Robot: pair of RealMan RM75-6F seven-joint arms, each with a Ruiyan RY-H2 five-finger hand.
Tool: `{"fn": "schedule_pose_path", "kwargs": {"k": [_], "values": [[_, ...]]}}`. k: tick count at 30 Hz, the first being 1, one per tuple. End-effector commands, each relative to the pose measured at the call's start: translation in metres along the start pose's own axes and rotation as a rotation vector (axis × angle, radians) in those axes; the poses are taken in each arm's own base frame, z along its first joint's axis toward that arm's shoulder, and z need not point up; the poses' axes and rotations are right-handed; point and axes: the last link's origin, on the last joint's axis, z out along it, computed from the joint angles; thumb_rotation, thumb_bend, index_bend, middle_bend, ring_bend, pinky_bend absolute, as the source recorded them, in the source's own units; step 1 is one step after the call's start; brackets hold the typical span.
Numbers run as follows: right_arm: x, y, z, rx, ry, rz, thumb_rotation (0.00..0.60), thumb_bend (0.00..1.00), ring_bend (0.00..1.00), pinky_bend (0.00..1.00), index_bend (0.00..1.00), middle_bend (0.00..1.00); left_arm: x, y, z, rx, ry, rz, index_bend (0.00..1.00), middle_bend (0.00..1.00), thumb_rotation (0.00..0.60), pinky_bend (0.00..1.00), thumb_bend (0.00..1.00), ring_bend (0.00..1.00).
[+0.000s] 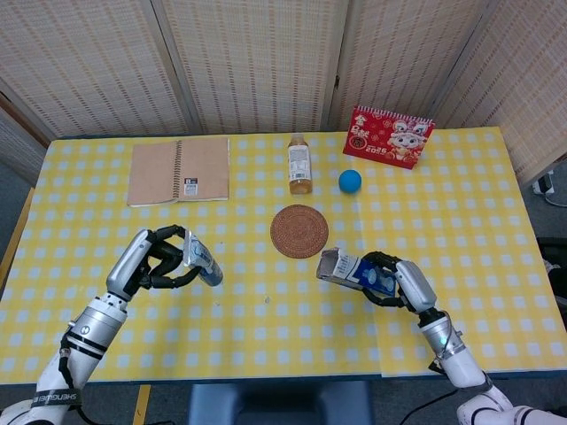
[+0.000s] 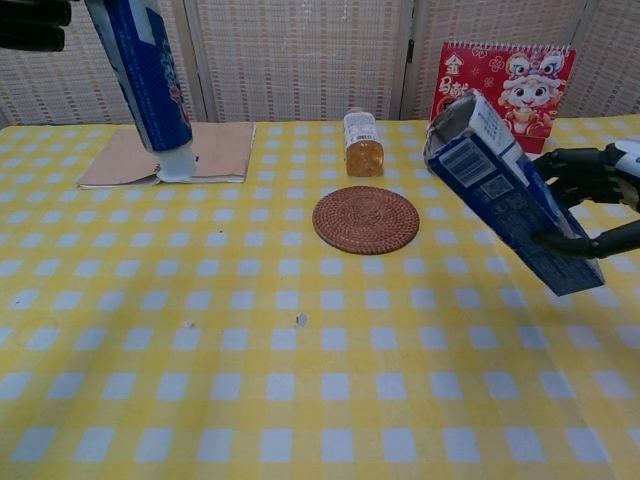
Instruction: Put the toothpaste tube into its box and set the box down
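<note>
- The left hand (image 1: 152,262) grips the blue-and-white toothpaste tube (image 2: 150,75), white cap down, above the yellow-checked bench (image 2: 300,400).
- The right hand (image 1: 400,282) holds the blue rectangular cardboard box (image 2: 510,195) tilted, open end up-left, off the bench.

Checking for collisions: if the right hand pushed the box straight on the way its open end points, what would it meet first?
Probably nothing close: the box in the right hand points up-left, over the coaster, towards the raised toothpaste tube. Depth unclear.
</note>
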Motion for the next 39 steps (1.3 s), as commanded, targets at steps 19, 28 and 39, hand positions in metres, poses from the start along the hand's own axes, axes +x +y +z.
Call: {"fn": "schedule_pose_path", "kwargs": {"k": [19, 28, 39], "values": [[-0.070, -0.028, 0.054, 0.070, -0.096, 0.194, 0.600, 0.35, 0.39, 0.37, 0.41, 0.36, -0.009, 0.063, 0.024, -0.109, -0.005, -0.061, 0.82, 1.00, 0.600, 1.00, 0.78, 1.00], [-0.094, -0.043, 0.064, 0.098, -0.130, 0.250, 0.600, 0.34, 0.39, 0.37, 0.41, 0.36, -0.016, 0.066, 0.030, -0.102, -0.001, -0.061, 0.82, 1.00, 0.600, 1.00, 0.78, 1.00], [-0.107, -0.062, 0.070, 0.140, -0.145, 0.300, 0.600, 0.34, 0.39, 0.37, 0.41, 0.36, -0.026, 0.067, 0.035, -0.096, -0.023, -0.051, 0.82, 1.00, 0.600, 1.00, 0.78, 1.00]]}}
